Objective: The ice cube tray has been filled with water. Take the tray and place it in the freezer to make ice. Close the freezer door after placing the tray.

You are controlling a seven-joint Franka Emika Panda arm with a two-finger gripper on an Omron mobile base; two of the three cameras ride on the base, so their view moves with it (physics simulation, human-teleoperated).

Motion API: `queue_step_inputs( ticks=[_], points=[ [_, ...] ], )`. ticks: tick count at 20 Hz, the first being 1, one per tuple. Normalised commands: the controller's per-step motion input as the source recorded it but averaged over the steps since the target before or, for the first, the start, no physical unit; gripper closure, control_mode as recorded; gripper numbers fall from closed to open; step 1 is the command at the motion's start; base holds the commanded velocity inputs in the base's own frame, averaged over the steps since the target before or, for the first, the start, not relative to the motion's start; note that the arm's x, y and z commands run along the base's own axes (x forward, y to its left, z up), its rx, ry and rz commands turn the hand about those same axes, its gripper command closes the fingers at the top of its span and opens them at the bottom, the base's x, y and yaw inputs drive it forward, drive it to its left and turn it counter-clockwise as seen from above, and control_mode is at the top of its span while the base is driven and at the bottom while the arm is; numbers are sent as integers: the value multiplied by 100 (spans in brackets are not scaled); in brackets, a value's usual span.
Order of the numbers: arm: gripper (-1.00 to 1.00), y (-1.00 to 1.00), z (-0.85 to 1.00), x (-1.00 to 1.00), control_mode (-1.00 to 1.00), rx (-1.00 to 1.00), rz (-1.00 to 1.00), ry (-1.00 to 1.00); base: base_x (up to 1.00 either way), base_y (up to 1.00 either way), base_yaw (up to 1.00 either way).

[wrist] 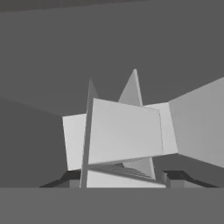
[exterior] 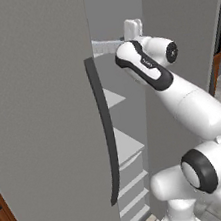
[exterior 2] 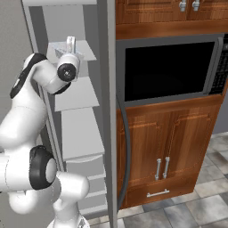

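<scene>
Where the fingers (exterior 2: 70,44) are: just at the freezer's opening, upper shelf height
Fingers: well apart, gripping the ice cube tray (exterior: 106,46)
Tray long axis: level, left-right

The freezer (exterior: 43,118) stands open, and the arm reaches into the gap between its two doors. That gap is narrow: the left door with its long dark handle (exterior: 105,133) closes in on one side, and the right door's edge (exterior 2: 109,111) on the other. Inside, white shelves (exterior 2: 75,95) stack one above another, leaving only low slots between them. The gripper (exterior 2: 70,44) sits at the upper shelf level, with the grey back wall (wrist: 109,43) still well ahead. Right of the freezer, the black oven (exterior 2: 167,69) and wooden cabinets (exterior 2: 164,151) form a solid front.
</scene>
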Motion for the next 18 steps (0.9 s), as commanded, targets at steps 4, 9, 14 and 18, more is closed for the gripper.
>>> queue_step_inputs(
  ticks=[4, 9, 14, 18],
  points=[
    [100, 11, 0, 43, -100, -2, 0, 10, 0, 0, 0],
    [100, 9, -3, 44, -100, -3, 0, 10, 0, 0, 0],
    [100, 19, -14, 52, -100, -5, 0, 8, 0, 0, 0],
    [100, 27, -29, 55, -100, -7, 0, 5, 0, 0, 0]
  ],
)
